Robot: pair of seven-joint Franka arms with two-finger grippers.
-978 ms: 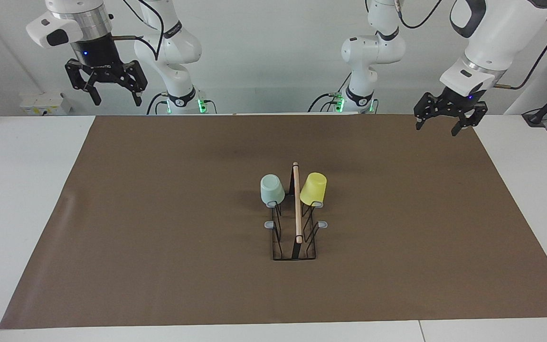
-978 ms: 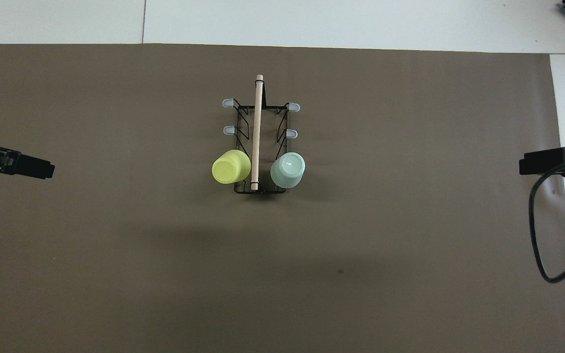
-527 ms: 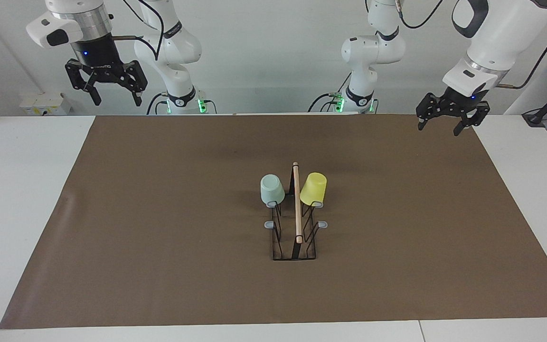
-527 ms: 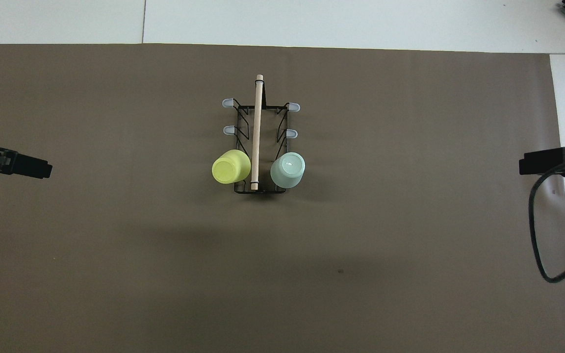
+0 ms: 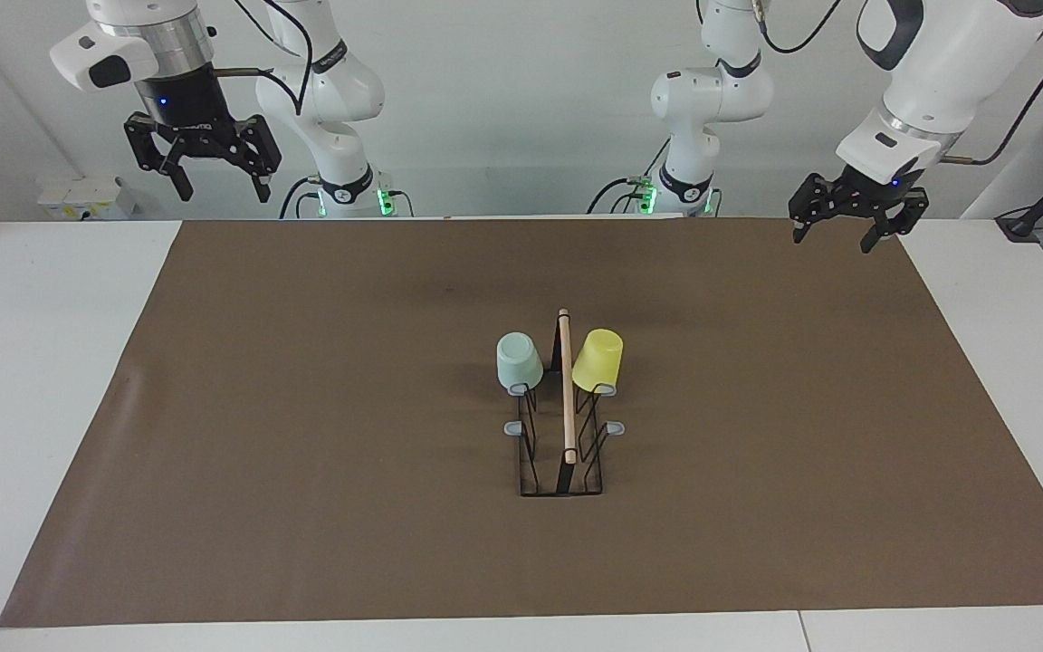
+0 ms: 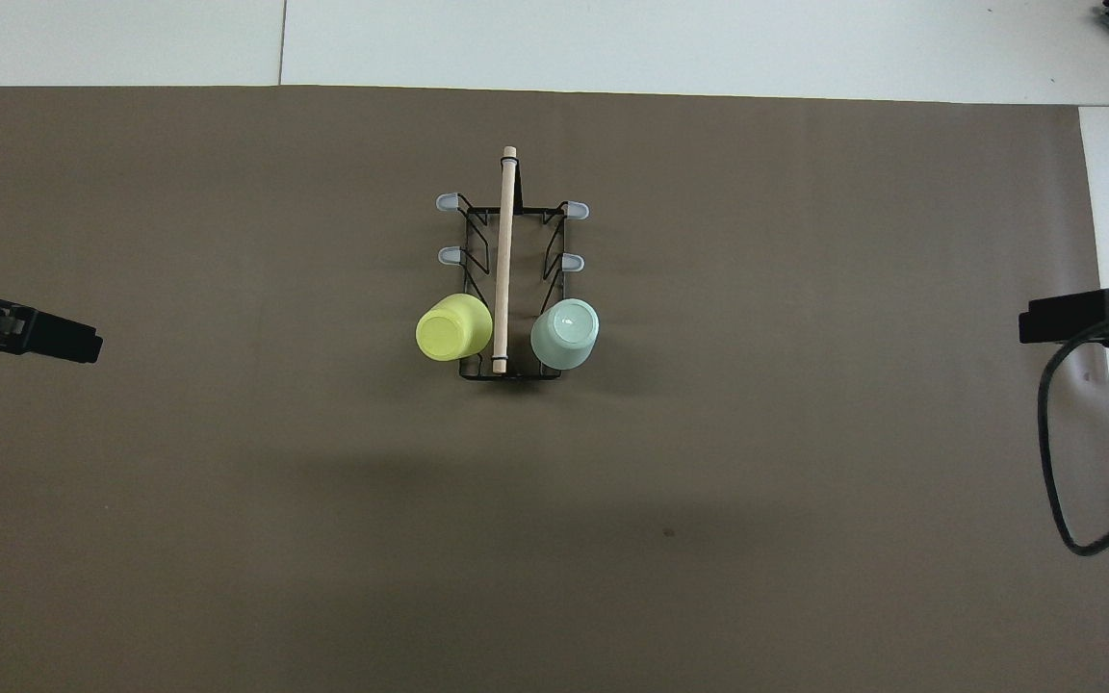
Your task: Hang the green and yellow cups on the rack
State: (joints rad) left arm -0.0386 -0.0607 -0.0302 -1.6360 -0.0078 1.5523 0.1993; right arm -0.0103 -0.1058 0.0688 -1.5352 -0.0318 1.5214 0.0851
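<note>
Hovering at upper right of frame, left pincer [image 5: 850, 225] is wide open & empty like right pincer [image 5: 202, 167] upper left; green cup [image 5: 518, 360] & yellow cup [image 5: 598, 359] hang on rack [image 5: 561, 453] mid-frame, so task looks done.

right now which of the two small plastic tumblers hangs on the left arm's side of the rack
The bright yellow plastic tumbler; the pale mint green tumbler hangs on the black wire rack's right-arm side.

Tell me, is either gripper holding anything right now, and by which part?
Nothing is held. The left gripper and right gripper both hang open and empty, while the green cup and yellow cup sit on the rack.
</note>
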